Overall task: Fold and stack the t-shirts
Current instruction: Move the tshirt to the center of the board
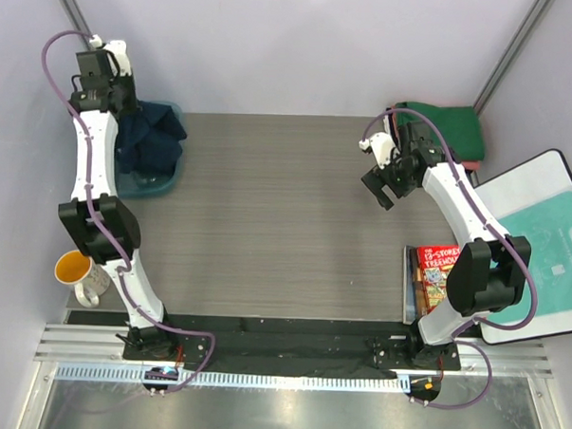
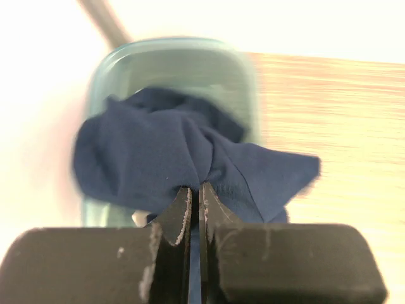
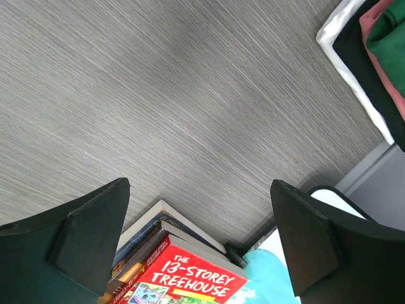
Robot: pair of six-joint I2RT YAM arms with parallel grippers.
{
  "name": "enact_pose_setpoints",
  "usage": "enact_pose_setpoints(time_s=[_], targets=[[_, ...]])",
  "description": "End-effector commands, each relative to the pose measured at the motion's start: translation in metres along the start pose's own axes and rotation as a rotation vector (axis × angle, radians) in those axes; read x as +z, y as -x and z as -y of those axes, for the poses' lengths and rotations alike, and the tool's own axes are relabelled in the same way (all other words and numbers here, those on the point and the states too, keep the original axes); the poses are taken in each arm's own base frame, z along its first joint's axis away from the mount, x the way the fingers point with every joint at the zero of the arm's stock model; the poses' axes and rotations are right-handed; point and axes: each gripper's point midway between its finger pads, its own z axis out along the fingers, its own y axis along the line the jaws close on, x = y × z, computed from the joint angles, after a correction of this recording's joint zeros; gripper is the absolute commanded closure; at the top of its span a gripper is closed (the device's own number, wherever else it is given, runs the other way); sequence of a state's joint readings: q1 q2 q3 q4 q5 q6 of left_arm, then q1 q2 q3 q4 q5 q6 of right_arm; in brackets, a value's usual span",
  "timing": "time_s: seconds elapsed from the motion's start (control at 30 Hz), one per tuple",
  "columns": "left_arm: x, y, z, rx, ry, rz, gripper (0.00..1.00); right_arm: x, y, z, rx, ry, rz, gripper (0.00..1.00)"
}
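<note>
My left gripper (image 2: 195, 190) is shut on the dark navy t-shirt (image 2: 177, 158) and holds it bunched, hanging over a teal plastic bin (image 2: 171, 60). In the top view the navy shirt (image 1: 147, 132) drapes below the raised left gripper (image 1: 106, 97) at the far left, over the bin (image 1: 159, 182). A stack of folded shirts, green on top (image 1: 446, 127) with salmon-red and white beneath, lies at the far right; it also shows in the right wrist view (image 3: 386, 38). My right gripper (image 1: 382, 185) is open and empty above the table, near that stack.
A pile of books with a red cover on top (image 1: 437, 273) lies by the right arm's base, also in the right wrist view (image 3: 183, 278). A teal-printed plastic bag on a white board (image 1: 550, 245) is at the right edge. A yellow-lined mug (image 1: 79, 274) stands left.
</note>
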State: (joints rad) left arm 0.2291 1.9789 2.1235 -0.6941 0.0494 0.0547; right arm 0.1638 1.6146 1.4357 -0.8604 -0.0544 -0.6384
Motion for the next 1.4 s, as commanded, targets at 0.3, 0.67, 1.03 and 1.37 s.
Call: enact_pose_setpoints(time_s=[0.3, 0.67, 1.03, 1.37], targets=[[-0.164, 0.041, 0.273, 0.192, -0.879, 0.126, 1.0, -0.027, 0.021, 0.015, -0.019, -0.097, 0.095, 0.02], [-0.134, 0.005, 0.323, 0.138, -0.857, 0.032, 0.0, -0.053, 0.035, 0.015, 0.0, -0.113, 0.167, 0.01], [-0.064, -0.049, 0.213, 0.195, -0.49, -0.101, 0.0, -0.029, 0.041, -0.091, -0.257, 0.223, 0.119, 0.01], [-0.041, -0.153, 0.21, 0.389, -0.588, -0.386, 0.0, 0.0, 0.027, -0.178, -0.537, 0.432, -0.008, 0.02]])
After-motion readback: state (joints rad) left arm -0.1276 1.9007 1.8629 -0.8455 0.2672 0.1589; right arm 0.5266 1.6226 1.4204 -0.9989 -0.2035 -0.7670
